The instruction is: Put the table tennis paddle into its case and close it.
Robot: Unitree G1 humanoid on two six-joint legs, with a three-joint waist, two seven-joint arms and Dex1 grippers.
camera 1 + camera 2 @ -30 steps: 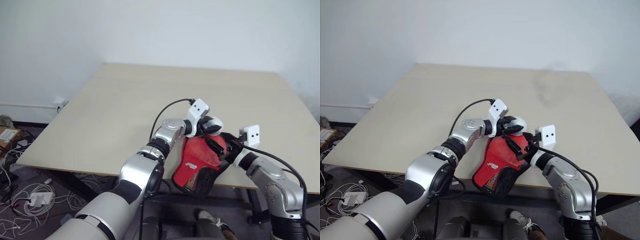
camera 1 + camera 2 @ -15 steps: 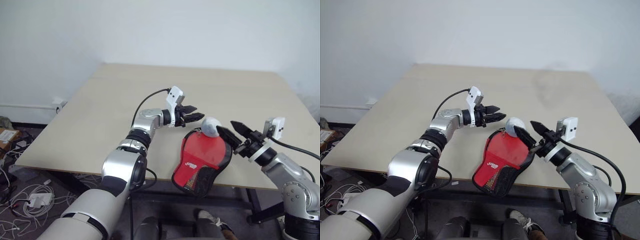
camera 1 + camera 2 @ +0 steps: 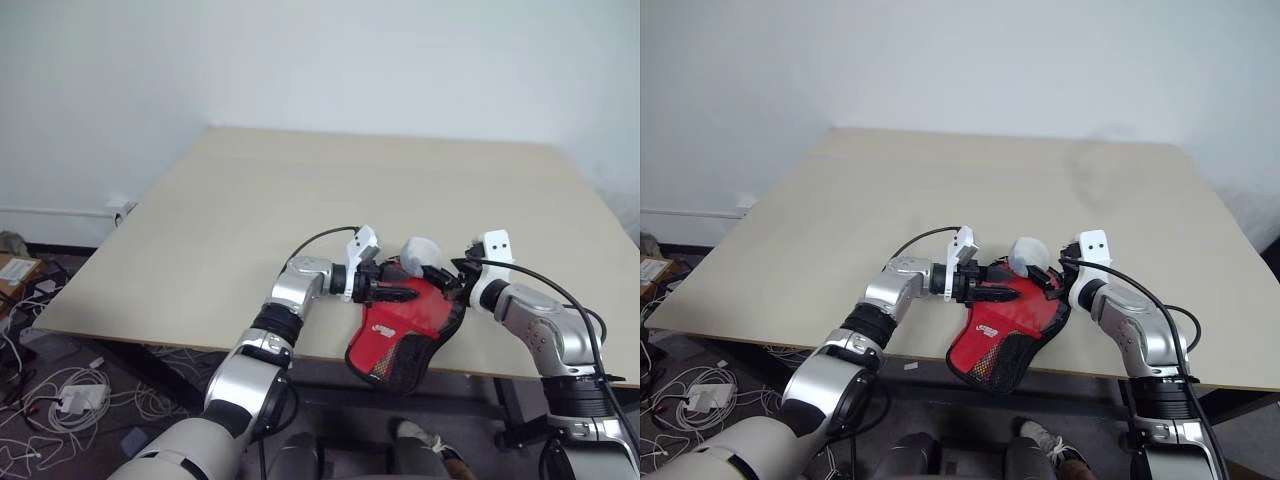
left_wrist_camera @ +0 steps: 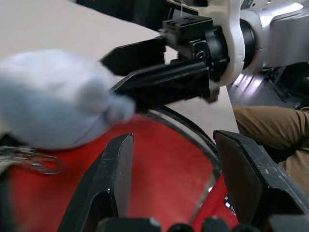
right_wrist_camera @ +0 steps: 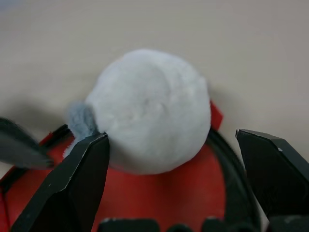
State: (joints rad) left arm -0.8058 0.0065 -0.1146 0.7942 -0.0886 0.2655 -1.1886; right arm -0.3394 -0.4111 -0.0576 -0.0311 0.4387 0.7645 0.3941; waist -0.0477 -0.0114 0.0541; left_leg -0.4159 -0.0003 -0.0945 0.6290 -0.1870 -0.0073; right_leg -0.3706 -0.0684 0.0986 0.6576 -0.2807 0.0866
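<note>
The left gripper (image 3: 408,293) comes in from the left, fingers parted over the red case (image 3: 405,325), gripping nothing. The case lies at the table (image 3: 250,210) front edge, mesh end overhanging, long axis running away from the robot. The white pompom (image 3: 422,252) sits at its far end, and the right gripper (image 3: 450,280) brackets it, fingers wide and empty, nearer.
</note>
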